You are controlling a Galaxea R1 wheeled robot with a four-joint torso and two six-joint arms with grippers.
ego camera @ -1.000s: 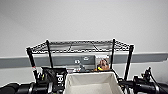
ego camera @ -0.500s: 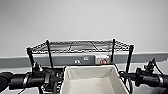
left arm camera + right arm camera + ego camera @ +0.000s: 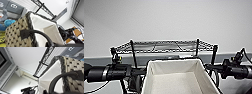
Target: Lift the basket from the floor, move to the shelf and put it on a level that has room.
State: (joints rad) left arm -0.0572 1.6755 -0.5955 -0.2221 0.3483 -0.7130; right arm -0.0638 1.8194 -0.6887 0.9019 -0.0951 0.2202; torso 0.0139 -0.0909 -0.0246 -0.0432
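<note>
We see the basket [image 3: 177, 76] at the lower centre of the head view, its bottom cut off, raised between our two arms in front of the shelf [image 3: 164, 46]. The shelf's lower tiers are hidden behind it. Whether either end effector is clenched, we cannot tell.

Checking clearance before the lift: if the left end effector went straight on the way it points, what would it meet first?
Probably the cream-and-dark checkered woven basket, whose dark loop handle lies directly ahead; depth is unclear.
</note>
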